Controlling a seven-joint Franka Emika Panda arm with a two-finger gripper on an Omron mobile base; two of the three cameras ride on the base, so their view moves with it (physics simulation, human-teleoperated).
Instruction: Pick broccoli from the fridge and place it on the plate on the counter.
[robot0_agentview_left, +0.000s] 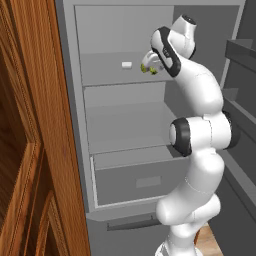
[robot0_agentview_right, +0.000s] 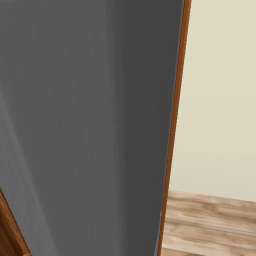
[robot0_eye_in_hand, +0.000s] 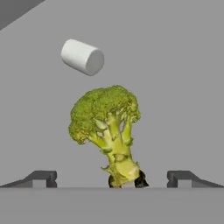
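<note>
The broccoli (robot0_eye_in_hand: 107, 120), a lumpy yellow-green floret, lies on a flat grey shelf of the fridge (robot0_agentview_left: 107, 75). In the hand view its stem points toward me, between my two fingertips. My gripper (robot0_eye_in_hand: 111, 178) is open, and both fingers (robot0_eye_in_hand: 41, 177) stand well clear of the stem on either side. From the left base view the broccoli (robot0_agentview_left: 148, 68) peeks out just under my gripper (robot0_agentview_left: 150, 61) at the upper shelf. The plate and the counter are out of view.
A small white cylinder-like block (robot0_eye_in_hand: 82, 57) lies on the same shelf beyond the broccoli, also the white block (robot0_agentview_left: 126, 64). Below are another shelf and a box drawer (robot0_agentview_left: 140, 177). Door racks (robot0_agentview_left: 240, 55) stand right; a brown wooden cabinet (robot0_agentview_left: 35, 150) left. The grey fridge door (robot0_agentview_right: 85, 125) is close.
</note>
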